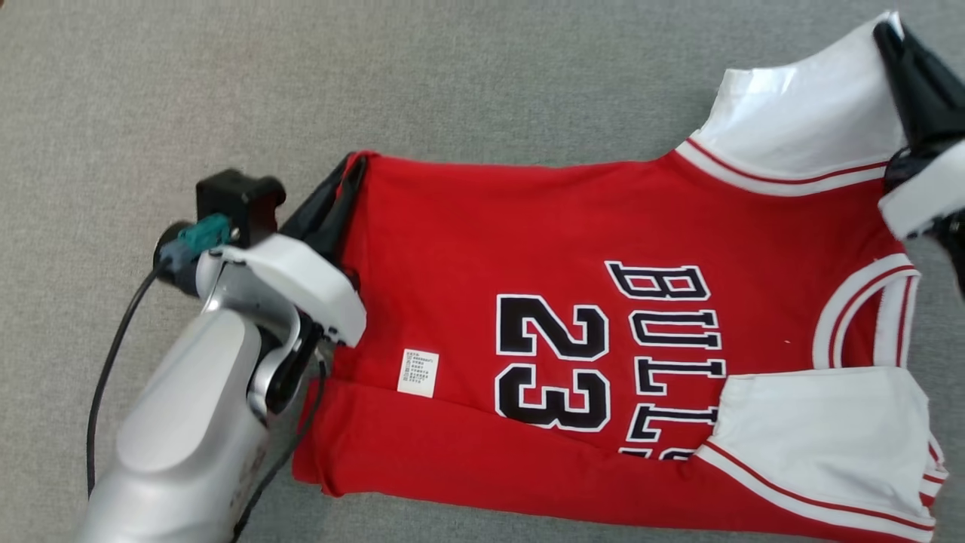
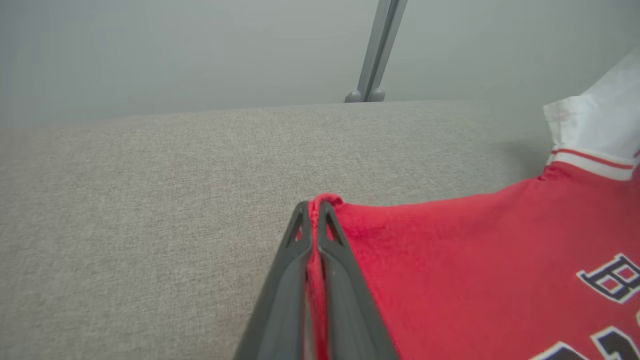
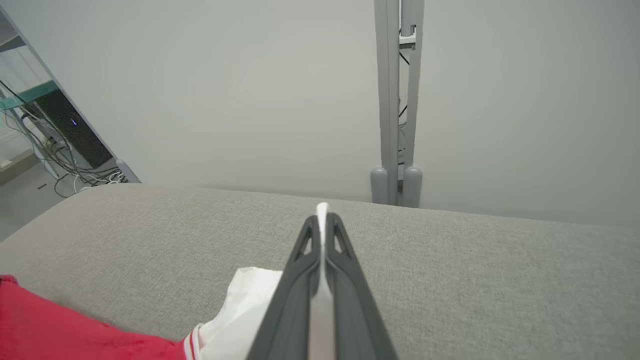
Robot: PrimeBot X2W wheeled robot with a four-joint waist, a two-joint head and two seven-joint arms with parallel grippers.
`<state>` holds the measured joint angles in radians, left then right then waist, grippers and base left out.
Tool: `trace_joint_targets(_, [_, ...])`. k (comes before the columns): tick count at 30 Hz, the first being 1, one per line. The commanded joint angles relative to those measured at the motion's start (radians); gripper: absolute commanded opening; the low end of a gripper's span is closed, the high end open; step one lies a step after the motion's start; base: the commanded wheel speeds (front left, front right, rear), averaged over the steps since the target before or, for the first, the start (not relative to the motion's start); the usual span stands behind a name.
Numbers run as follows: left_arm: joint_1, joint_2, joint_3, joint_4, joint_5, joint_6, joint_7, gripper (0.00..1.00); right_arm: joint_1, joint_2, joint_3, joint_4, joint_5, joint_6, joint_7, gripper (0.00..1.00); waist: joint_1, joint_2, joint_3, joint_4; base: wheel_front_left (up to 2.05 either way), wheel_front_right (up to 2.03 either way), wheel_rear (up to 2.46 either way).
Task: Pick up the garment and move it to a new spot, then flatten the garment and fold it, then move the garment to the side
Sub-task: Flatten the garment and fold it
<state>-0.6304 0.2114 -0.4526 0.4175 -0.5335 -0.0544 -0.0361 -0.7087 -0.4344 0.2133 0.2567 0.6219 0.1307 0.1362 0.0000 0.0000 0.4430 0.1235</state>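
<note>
Grey fabric surface (image 1: pixel 452 75) carries a red and white jersey (image 1: pixel 452 241), partly folded

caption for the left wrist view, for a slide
Left end effector pinching a corner of the red jersey on grey fabric

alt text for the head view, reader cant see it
A red basketball jersey with white sleeves and black BULLS 23 lettering lies spread on a grey fabric surface. The left gripper is shut on its hem corner, the right gripper on a white sleeve at upper right.
</note>
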Motion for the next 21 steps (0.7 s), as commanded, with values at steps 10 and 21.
trace_joint_targets(10, [0.259, 0.095, 0.035, -0.277, -0.045, 0.082, 0.054, 0.00, 0.376, 0.111, -0.111, -0.269, 0.107, 0.000, 0.001, 0.00, 0.0000, 0.0000, -0.093, -0.055, 0.00, 0.00, 0.00])
trace_joint_targets(21, [0.464, 0.190, 0.065, -0.520, -0.073, 0.145, 0.124, 0.00, 0.771, 0.270, -0.223, -0.487, 0.158, 0.000, 0.049, 0.00, 0.0000, 0.0000, -0.161, -0.089, 0.00, 0.00, 0.00])
